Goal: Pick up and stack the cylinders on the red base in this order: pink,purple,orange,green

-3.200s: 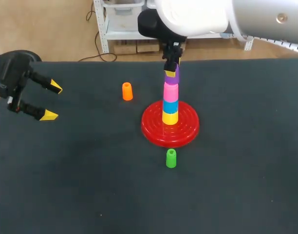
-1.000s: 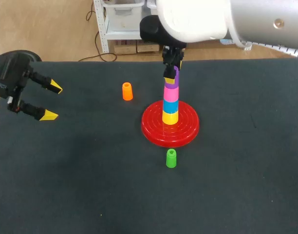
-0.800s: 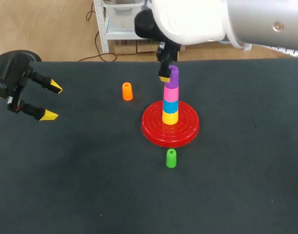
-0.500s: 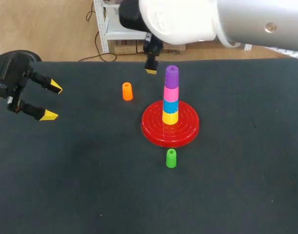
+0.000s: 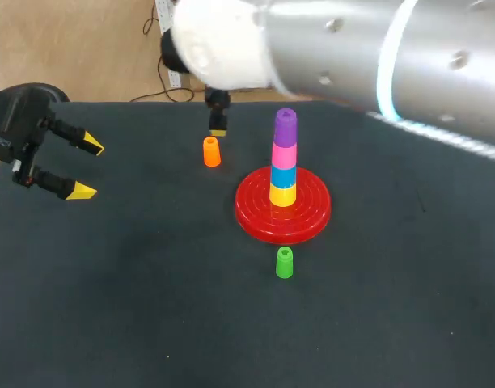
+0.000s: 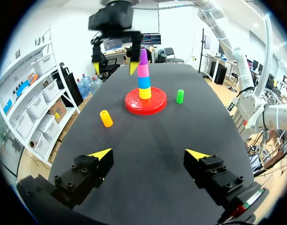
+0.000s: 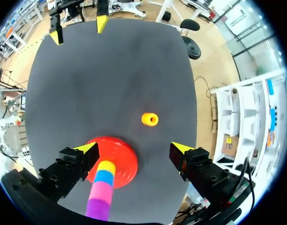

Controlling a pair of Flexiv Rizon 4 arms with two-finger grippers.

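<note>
Since the pink plastic cylinder [image 5: 284, 153] and the purple plastic cylinder [image 5: 285, 123] already sit on the tower over the round red ribbed base [image 5: 255, 217], above a yellow cylinder [image 5: 282, 195] and a blue cylinder [image 5: 283, 175], the step in hand reads as the orange pick. Base stands about mid-table, a bit toward the far edge of the dark tabletop [image 5: 393, 307].

Right gripper [image 7: 134, 149]: wide open, holding nothing, hanging over the small orange plastic cylinder [image 7: 150, 119]. That piece stands upright, hollow end up, toward the far edge and left of the base, well apart from it. In the right wrist view it lies ahead of the yellow-tipped fingers [image 7: 87, 149], inside the span between them but not at tip level, and slightly nearer one finger than the other. No contact.

Next move, my call: nudge to centre the cylinder in the gap, drop straight down until both tips straddle its wall, then close. Piece is small and looks tapered, so a low grip and square fingers matter. An off-centre close likely tips it or pushes it along the tabletop. After that, lift high enough to clear the purple top before going across.

Left gripper [image 5: 86, 168]: parked near the tabletop's left edge, jaws spread, empty, well apart from everything.

Small green plastic cylinder [image 5: 285, 263] waits upright just beside the base's rim on the near-edge side. It goes last.
</note>
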